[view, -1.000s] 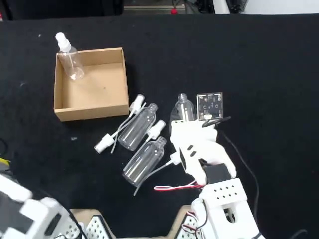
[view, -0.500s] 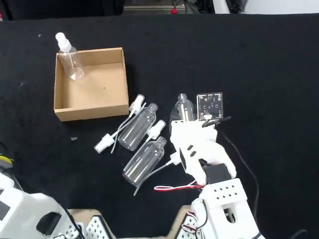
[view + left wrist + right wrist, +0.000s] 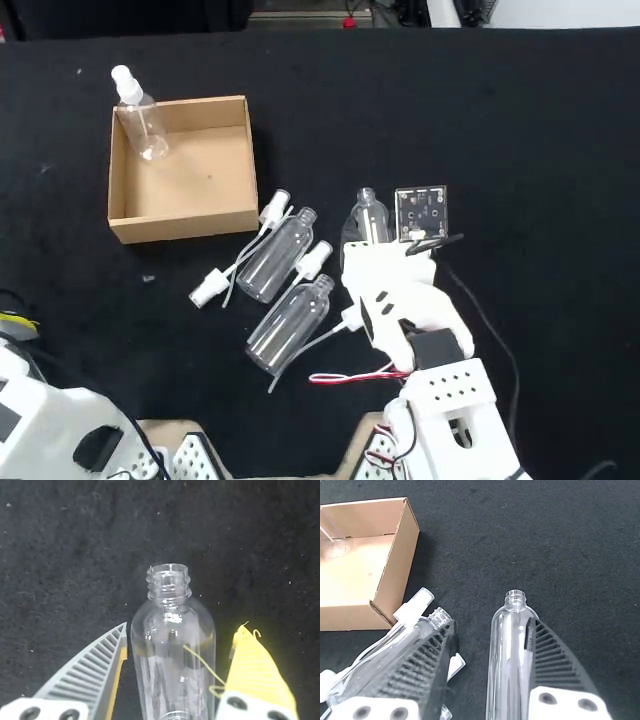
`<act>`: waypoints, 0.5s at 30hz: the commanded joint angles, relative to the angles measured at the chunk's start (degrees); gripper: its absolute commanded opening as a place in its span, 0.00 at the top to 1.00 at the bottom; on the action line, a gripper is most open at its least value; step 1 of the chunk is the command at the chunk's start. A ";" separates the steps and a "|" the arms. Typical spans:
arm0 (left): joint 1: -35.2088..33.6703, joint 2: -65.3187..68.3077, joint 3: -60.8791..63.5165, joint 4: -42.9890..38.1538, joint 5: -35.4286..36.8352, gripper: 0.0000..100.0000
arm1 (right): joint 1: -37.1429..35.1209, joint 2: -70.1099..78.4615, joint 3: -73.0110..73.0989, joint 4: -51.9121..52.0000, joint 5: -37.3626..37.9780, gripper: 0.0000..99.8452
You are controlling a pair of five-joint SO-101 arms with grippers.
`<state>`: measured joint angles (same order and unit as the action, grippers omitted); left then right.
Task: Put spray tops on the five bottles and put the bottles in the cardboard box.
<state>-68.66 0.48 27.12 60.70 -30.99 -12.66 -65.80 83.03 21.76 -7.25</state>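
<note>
My left gripper (image 3: 185,626) is open astride a clear uncapped bottle (image 3: 172,645), a thin gap on each side. That arm (image 3: 50,430) sits at the table's near left corner. My right gripper (image 3: 491,622) is open too; another uncapped bottle (image 3: 512,650) lies against one finger, well clear of the other. The high view has that bottle (image 3: 369,213) ahead of the right arm (image 3: 400,300). Two more bare bottles (image 3: 276,254) (image 3: 291,320) lie to its left among loose spray tops (image 3: 273,209) (image 3: 314,259). A capped bottle (image 3: 140,115) leans in the cardboard box (image 3: 180,226).
More spray tops with long tubes lie at the near left of the bottles (image 3: 208,291) and beside the right arm (image 3: 350,319). A small square board (image 3: 420,212) sits right of the bottle at the right gripper. The box corner (image 3: 395,545) is close to the right gripper. Black cloth covers the table.
The left arm has shifted at the near left corner, and a yellow fingertip still shows at the left edge. The right arm, the bottles and the tops have not moved.
</note>
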 commanded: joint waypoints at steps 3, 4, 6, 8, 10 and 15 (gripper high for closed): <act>0.66 -0.35 -0.31 -0.70 1.23 0.69 | 0.79 -0.66 -1.27 -1.32 -0.18 0.79; 0.66 -0.35 -0.31 -0.70 1.23 0.69 | 0.79 -0.66 -1.27 -1.32 -0.18 0.79; 0.66 -0.26 -0.31 -0.70 1.23 0.70 | 0.79 -0.66 -1.27 -1.32 -0.18 0.79; 0.66 -0.26 -0.31 -0.70 1.23 0.72 | 0.79 -0.66 -1.27 -1.32 -0.18 0.79; 0.66 -0.26 -0.31 -0.70 1.23 0.74 | 0.88 -0.75 -1.27 -1.32 -0.18 0.79; 0.66 -0.26 -0.31 -0.70 1.14 0.74 | 0.88 -0.75 -1.27 -1.32 -0.18 0.79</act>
<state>-68.75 0.48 27.12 60.70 -29.93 -12.66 -65.80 83.03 21.76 -7.25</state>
